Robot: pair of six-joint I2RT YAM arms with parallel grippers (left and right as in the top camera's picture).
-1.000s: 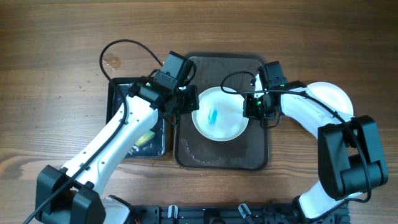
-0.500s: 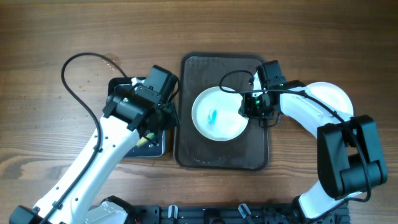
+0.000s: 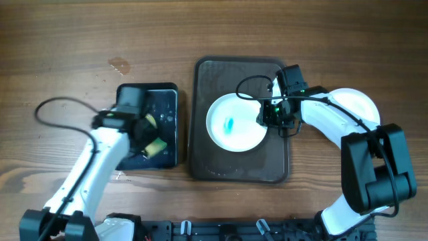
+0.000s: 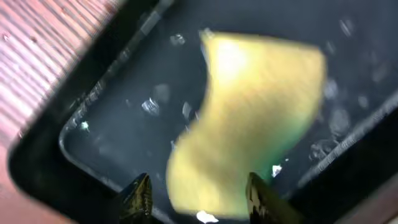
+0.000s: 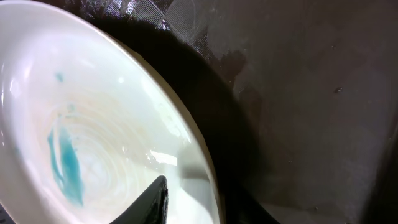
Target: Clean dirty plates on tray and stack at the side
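The right pincer (image 3: 265, 117) is part open around the plate's near edge, on the tray (image 3: 204, 161). The plate looks hard, slippery and breakable. The left pincer (image 4: 199, 196) is apart, just over the soft sponge (image 4: 249, 112).

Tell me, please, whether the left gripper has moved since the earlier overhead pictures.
Yes. The left gripper has swung left, off the brown tray with the plate, and is now over the black tray, near the sponge.

Overhead faces straight down; close wrist views share its sponge (image 4: 249, 118) (left), plate (image 5: 93, 124) (right).
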